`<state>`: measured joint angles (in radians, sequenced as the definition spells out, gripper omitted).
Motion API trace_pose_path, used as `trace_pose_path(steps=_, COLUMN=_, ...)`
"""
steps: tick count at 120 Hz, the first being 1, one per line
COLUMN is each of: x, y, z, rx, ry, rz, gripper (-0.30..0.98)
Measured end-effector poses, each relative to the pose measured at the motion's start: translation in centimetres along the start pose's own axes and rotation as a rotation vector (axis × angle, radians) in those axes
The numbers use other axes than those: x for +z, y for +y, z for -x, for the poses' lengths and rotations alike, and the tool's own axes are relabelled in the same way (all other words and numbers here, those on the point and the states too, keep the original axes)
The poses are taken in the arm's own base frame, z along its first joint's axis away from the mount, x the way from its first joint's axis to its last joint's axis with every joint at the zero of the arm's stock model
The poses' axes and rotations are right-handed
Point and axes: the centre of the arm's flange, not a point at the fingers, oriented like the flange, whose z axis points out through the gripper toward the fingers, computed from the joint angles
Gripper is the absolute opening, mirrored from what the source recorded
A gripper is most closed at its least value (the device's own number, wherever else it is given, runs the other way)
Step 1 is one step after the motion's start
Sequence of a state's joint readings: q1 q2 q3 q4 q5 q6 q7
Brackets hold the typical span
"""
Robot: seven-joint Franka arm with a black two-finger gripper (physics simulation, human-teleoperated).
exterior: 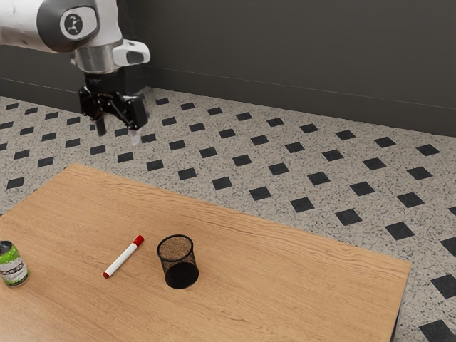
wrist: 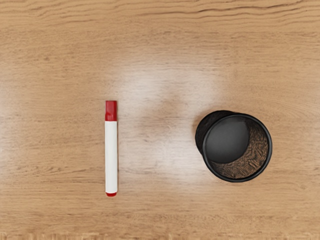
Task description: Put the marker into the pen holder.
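High above the table, in the exterior view's upper left, my gripper [exterior: 118, 135] hangs open, its two fingers apart with nothing between them. The marker [exterior: 123, 257], white with a red cap and a red end, lies flat on the wood. Beside it, toward the exterior view's right, the black mesh pen holder [exterior: 178, 262] stands upright. From above in the wrist view, the marker [wrist: 111, 155] and the round pen holder [wrist: 233, 147] lie apart, bare wood between them. The holder's mouth faces up and no pen can be seen inside.
A green and white can [exterior: 13, 265] stands at the exterior view's left edge, on the marker's far side from the holder. The wooden table [exterior: 285, 285] ends in an edge at the exterior view's right, with tiled floor beyond.
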<state>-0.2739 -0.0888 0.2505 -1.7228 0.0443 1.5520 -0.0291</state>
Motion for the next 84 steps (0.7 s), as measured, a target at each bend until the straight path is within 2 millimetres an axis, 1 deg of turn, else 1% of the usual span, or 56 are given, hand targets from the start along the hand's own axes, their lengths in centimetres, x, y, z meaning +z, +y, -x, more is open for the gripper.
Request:
trace_pose_path(steps=7, x=0.8, y=1.2, z=0.7, rx=0.023, ry=-0.017, rz=-0.016, gripper=0.68)
trace_pose_path(steps=11, x=1.0, y=1.5, z=0.9, rx=0.028, ry=-0.021, rz=-0.023, gripper=0.67)
trace_pose_path(steps=28, x=1.8, y=1.2, z=1.0, rx=0.003, ry=-0.037, rz=-0.039, gripper=0.67)
trace_pose_path(steps=36, x=3.2, y=0.1, z=0.3, rx=-0.025, ry=-0.053, rz=-0.063, gripper=0.67)
trace_pose_path(steps=41, x=4.7, y=-0.8, z=0.2, rx=-0.045, ry=-0.078, rz=-0.076, gripper=0.67)
trace_pose_path(steps=48, x=6.5, y=-2.6, z=0.0, rx=-0.090, ry=-0.105, rz=-0.072, gripper=0.66)
trace_pose_path(steps=53, x=8.5, y=-4.3, z=-0.8, rx=-0.124, ry=-0.126, rz=-0.077, gripper=0.64)
trace_pose_path(steps=56, x=10.3, y=-5.4, z=-1.5, rx=-0.143, ry=-0.143, rz=-0.081, gripper=0.61)
trace_pose_path(steps=65, x=16.5, y=-8.5, z=-3.1, rx=-0.190, ry=-0.197, rz=-0.074, gripper=0.50)
trace_pose_path(steps=71, x=19.4, y=-10.3, z=-3.9, rx=-0.214, ry=-0.210, rz=-0.063, gripper=0.45)
trace_pose_path(steps=76, x=21.4, y=-10.9, z=-4.5, rx=-0.218, ry=-0.213, rz=-0.056, gripper=0.42)
trace_pose_path(steps=84, x=24.0, y=-10.8, z=-5.5, rx=-0.207, ry=-0.217, rz=-0.047, gripper=0.38)
